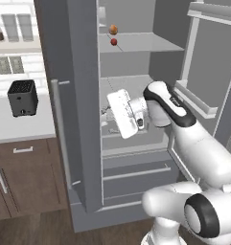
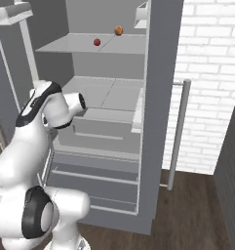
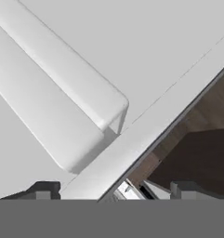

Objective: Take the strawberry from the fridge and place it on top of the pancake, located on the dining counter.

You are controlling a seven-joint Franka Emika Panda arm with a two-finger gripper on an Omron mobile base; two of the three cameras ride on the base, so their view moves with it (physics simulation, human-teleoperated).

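Open fridge (image 1: 83,72): one strawberry (image 1: 113,42), one orange fruit (image 1: 113,29).

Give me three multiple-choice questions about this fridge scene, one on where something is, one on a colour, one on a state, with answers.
1. Where is the strawberry?
A. In a drawer
B. On the upper fridge shelf
C. On the floor

2. What colour is the round fruit behind the strawberry?
A. Orange
B. Green
C. Blue

3. How do the fridge doors stand?
A. Both shut
B. One shut
C. Both open

Answers:
1 B, it sits on the upper shelf in both base views.
2 A, it shows orange beside the dark red strawberry.
3 C, both doors are swung out and the shelves are exposed, with the arm reaching in lower down.
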